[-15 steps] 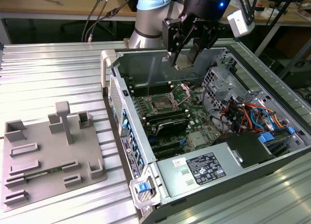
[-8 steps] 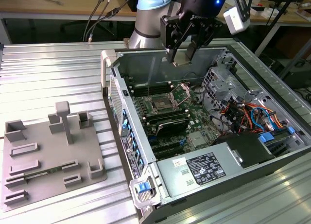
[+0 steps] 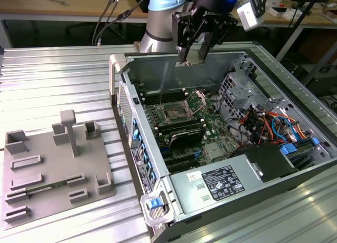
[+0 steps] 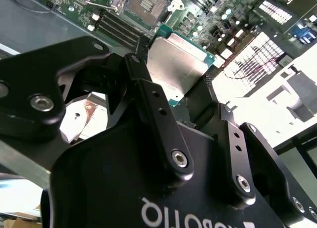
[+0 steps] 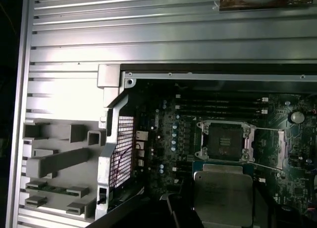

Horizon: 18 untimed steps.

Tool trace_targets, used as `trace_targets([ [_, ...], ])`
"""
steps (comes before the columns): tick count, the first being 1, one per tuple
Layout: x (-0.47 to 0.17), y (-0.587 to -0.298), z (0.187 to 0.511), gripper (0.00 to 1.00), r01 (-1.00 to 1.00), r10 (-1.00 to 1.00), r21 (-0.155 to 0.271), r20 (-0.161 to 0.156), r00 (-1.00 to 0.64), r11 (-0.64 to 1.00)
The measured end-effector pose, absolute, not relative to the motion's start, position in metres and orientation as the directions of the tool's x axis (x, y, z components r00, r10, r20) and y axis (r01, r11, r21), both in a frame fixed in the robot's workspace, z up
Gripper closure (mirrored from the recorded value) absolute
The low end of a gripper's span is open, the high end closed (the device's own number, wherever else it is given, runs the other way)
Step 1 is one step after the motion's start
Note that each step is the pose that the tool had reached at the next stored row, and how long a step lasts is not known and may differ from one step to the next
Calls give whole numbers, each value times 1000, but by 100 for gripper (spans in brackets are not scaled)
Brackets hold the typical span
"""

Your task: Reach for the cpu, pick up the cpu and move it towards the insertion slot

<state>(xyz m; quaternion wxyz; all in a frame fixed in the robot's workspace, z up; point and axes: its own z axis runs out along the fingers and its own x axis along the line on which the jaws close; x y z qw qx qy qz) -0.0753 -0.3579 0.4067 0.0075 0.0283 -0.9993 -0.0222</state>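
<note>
Black gripper (image 4: 185,97) parts are seen closest of all in the second wrist view, with thick black links and shiny screws. Its two fingers (image 4: 148,97) are closed on the cpu (image 4: 178,65), one on each side, so the small square chip is held by its edges with the pale silvery top facing the camera. In the exterior view the gripper (image 3: 196,52) is seen high up over the back wall of the big open computer case (image 3: 295,90), which is the largest thing on the ribbed metal table (image 3: 58,85). A round grey and blue arm joint (image 3: 160,21) is seen just behind the gripper. Inside the case the green motherboard (image 3: 210,137) is laid flat. The insertion slot (image 3: 172,114) is found on this board, with a shiny silver frame and a dark middle, and its lid is open. Long black memory slots (image 3: 181,132) are seen just beside it. In the first wrist view the cpu (image 5: 223,196) is seen near the insertion slot (image 5: 225,140) but not touching it, and in the second wrist view the insertion slot (image 4: 143,3) is seen past the chip, apart from it. Red, blue and orange wires (image 3: 263,124) are bunched in the case toward the exterior view's right. A grey plastic tray (image 3: 52,164) with raised blocks is set on the table at the exterior view's left, well apart from the gripper.
</note>
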Motion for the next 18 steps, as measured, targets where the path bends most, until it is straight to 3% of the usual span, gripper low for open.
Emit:
trace_targets([
  [18,-65,-339,404,45,19,18,45,13,-1000,999],
])
